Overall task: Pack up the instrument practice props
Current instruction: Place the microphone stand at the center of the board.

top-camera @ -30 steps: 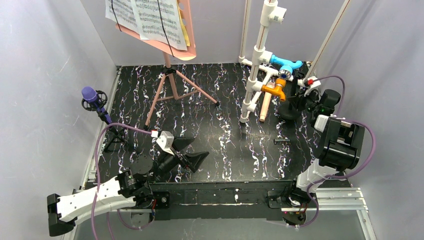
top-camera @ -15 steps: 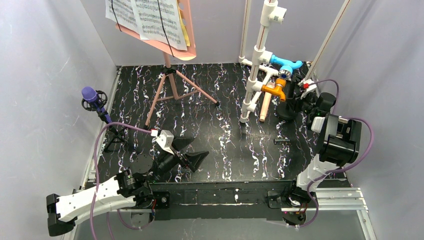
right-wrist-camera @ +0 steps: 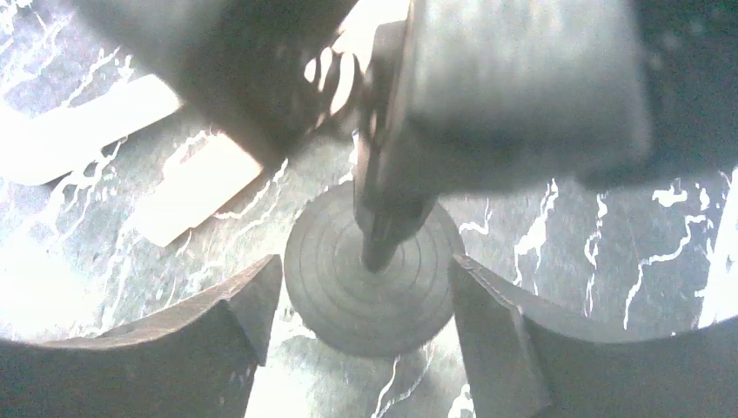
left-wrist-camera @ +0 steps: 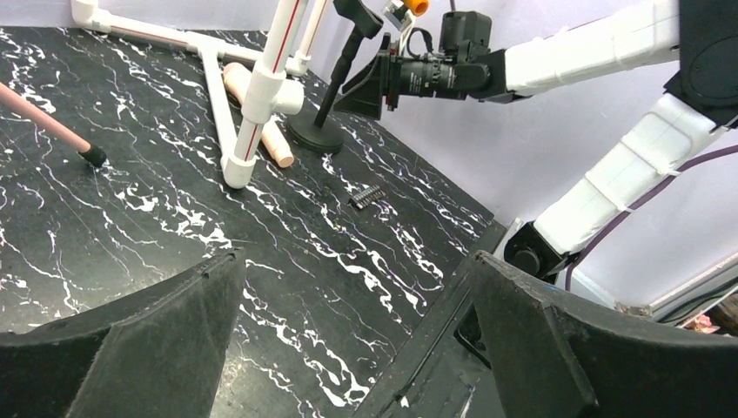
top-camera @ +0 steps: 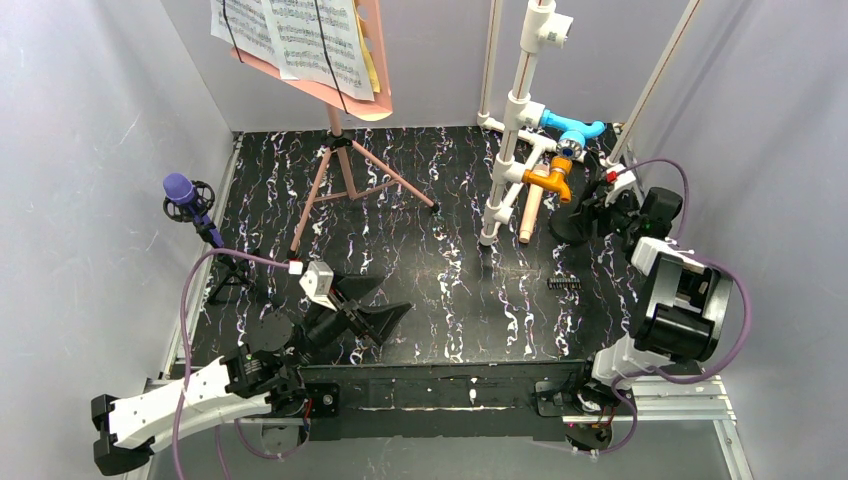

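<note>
- Left pincer (top-camera: pixel 372 305), near left, gapes wide and empty above the table (top-camera: pixel 460 300).
- Right pincer (right-wrist-camera: pixel 364 266), open, straddles a black stand's round base (right-wrist-camera: pixel 335 300), gripping nothing and having just let go of it.
- Purple microphone (top-camera: pixel 180 188) stands left.
- Music stand (top-camera: pixel 335 150) and pages (top-camera: pixel 300 40) stand far back, unpacked.

One purple microphone (top-camera: pixel 178 188), one beige wooden stick, one music stand (top-camera: pixel 336 125)
</note>
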`<state>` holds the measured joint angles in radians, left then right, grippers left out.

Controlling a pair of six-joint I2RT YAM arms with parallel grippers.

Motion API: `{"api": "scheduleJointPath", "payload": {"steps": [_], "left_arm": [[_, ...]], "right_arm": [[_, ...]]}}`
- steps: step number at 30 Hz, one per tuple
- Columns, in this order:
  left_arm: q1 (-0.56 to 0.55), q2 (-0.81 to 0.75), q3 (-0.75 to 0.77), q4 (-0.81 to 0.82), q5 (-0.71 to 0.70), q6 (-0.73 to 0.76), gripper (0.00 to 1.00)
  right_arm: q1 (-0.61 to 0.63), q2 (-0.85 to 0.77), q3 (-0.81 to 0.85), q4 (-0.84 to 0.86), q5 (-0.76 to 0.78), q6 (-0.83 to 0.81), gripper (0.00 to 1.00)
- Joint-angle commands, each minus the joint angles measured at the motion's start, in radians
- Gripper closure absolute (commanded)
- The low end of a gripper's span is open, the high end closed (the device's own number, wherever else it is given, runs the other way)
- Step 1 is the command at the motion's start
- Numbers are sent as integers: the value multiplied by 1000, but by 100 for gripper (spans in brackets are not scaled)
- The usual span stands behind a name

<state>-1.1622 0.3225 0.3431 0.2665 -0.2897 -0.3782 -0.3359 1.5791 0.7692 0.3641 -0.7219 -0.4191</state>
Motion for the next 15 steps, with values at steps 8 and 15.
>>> {"api": "scheduleJointPath", "payload": {"steps": [8, 15], "left_arm": [[0, 16, 142, -245, -1, -13, 0], [0, 88, 289, -513, -12, -12, 0]], "right_arm": [[-87, -251, -7, -440, 50, -203, 9], [-130, -378, 20, -721, 65, -315, 2]]}}
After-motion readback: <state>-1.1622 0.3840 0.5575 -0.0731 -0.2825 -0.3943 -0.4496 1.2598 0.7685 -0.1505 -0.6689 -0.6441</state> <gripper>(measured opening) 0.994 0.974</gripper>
